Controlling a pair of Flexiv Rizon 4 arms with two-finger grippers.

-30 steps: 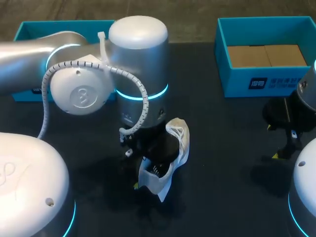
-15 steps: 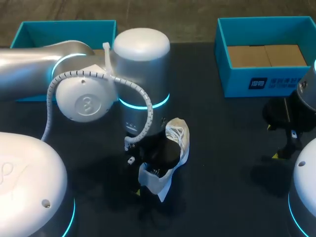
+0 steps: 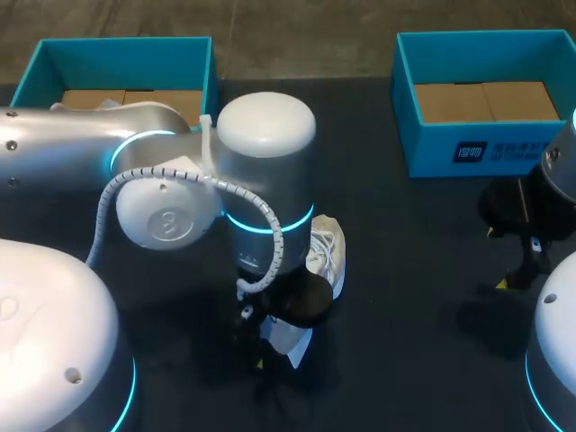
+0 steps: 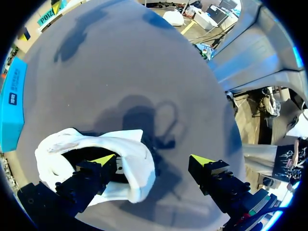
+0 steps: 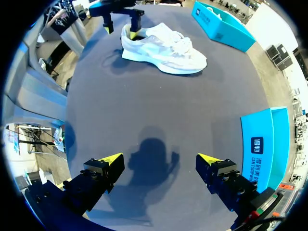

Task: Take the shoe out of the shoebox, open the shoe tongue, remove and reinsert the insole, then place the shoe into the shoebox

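A white shoe stands upright in the middle of the dark table, mostly covered in the head view by my left arm. In the left wrist view, my left gripper is open at the shoe's heel. One finger sits inside the shoe's opening and the other finger stands outside over the table. My right gripper hangs open over bare table at the right, far from the shoe. It shows in the head view as the right gripper.
One blue shoebox stands at the back left and another blue shoebox at the back right, both with brown cardboard inside. Bare table lies between the shoe and my right gripper.
My left arm has moved nearer and to the right over the shoe, uncovering the left box. It now hides more of the shoe. The right arm has kept still.
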